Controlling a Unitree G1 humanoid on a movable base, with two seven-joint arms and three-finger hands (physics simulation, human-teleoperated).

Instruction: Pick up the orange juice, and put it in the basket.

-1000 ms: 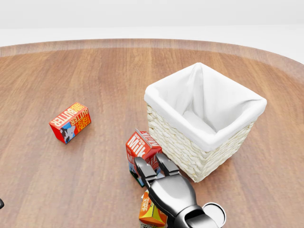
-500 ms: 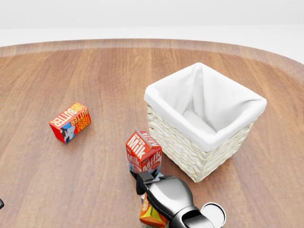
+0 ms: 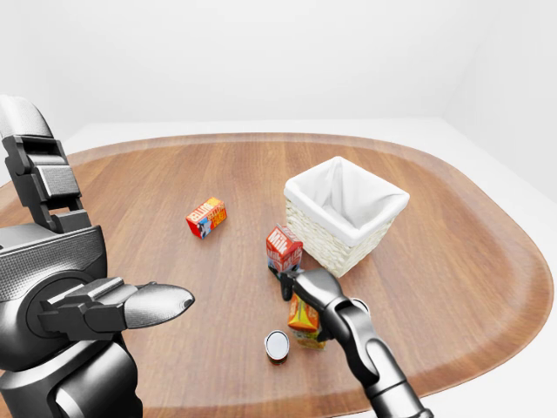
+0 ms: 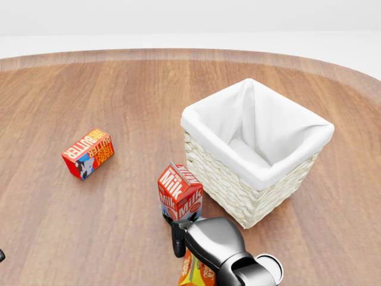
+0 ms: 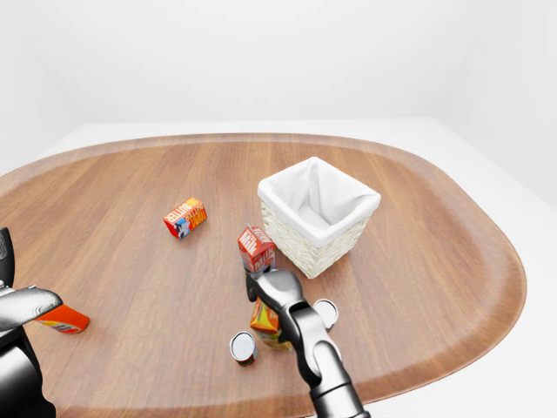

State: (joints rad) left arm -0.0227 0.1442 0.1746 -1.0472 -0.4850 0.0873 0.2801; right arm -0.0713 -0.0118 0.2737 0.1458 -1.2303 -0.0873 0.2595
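My right hand [image 4: 199, 241] sits on top of the one orange juice [image 3: 305, 318] carton, fingers curled over it; I cannot tell whether they grip. The carton stands on the worktop [image 3: 452, 261] below the single basket [image 4: 256, 149], just beneath one milk carton [image 4: 179, 193]. My left hand [image 3: 130, 306] is held open and empty.

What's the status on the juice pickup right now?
Right hand over the juice carton, grip unclear. Left hand idle, open. Milk carton stands between juice and basket.
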